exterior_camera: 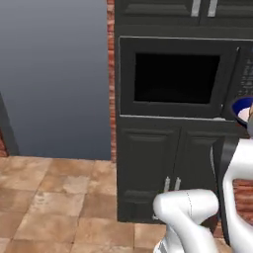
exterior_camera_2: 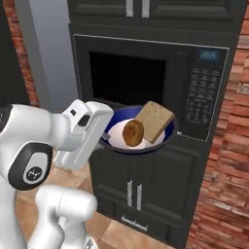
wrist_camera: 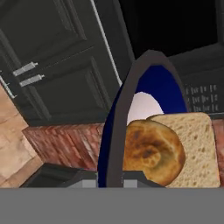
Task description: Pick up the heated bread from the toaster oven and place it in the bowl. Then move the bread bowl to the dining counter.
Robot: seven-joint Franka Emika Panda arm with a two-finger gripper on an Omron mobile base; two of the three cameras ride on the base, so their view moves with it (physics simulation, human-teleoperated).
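Before dark cabinets (exterior_camera_2: 146, 189), bowl (exterior_camera_2: 163, 138) in end effector (exterior_camera_2: 104, 138).

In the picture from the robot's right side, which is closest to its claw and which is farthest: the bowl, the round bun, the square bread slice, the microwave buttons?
Starting from the gripper:
1. Bowl, its near rim pinched at the claw.
2. Round bun, mid-bowl.
3. Bread slice, at the bowl's far side.
4. Microwave buttons, behind, to the right.

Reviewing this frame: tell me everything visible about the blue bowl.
The bowl is shallow and round, with a dark blue wall, a dark rim and a pale centre. It is held off the ground in front of the built-in microwave, carried by the gripper, which is shut on its rim. Inside it are a round golden-brown bread and a tan square slice leaning against it. In the left base view, its edge shows at the right border.
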